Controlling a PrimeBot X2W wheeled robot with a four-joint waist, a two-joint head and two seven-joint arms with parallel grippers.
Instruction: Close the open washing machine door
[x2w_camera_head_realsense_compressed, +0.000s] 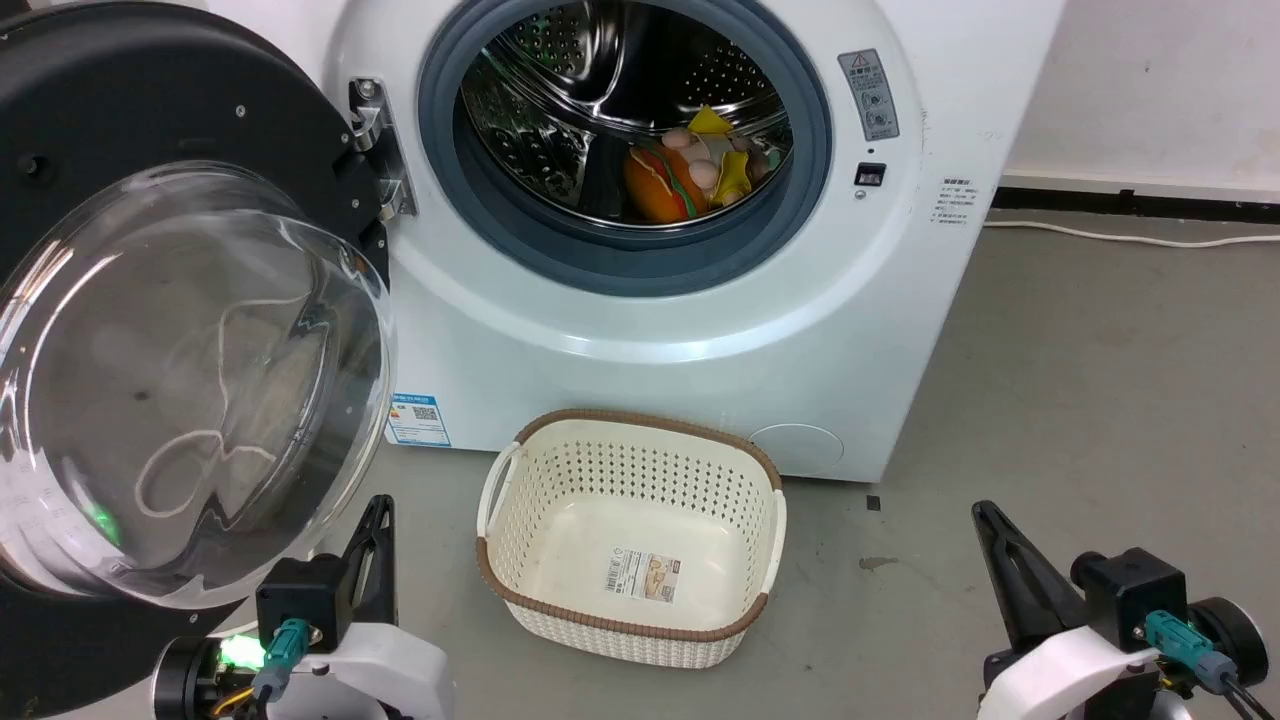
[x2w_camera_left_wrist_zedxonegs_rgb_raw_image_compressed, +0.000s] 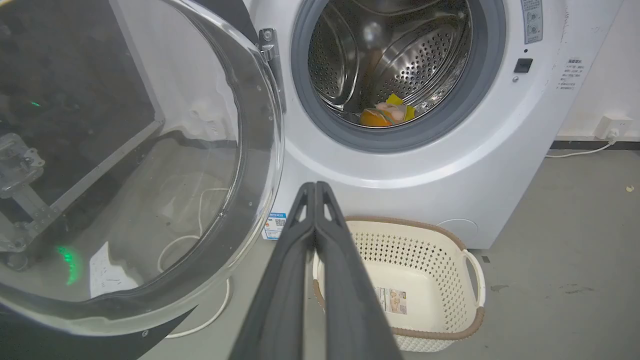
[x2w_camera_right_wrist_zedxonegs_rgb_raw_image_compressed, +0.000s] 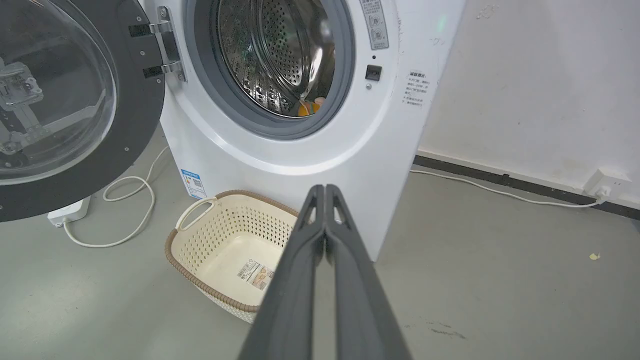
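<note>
First, from the head: the washing machine door (x2w_camera_head_realsense_compressed: 190, 380) hangs swung wide at the left of the washing machine (x2w_camera_head_realsense_compressed: 650, 330). What may be soft toys (x2w_camera_head_realsense_compressed: 690, 170) lie in the drum, and a cream basket (x2w_camera_head_realsense_compressed: 640, 420) sits on the floor in front.

Left wrist: the left gripper (x2w_camera_left_wrist_zedxonegs_rgb_raw_image_compressed: 315, 189) has its fingers pressed together and empty, near the door's lower rim.

Right wrist: the right gripper (x2w_camera_right_wrist_zedxonegs_rgb_raw_image_compressed: 325, 190) is likewise closed on nothing, well apart from the door.

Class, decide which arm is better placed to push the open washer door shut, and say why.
Left. The left gripper sits close by the washing machine door, swung open on that side; the right gripper is to the right of the basket.
</note>
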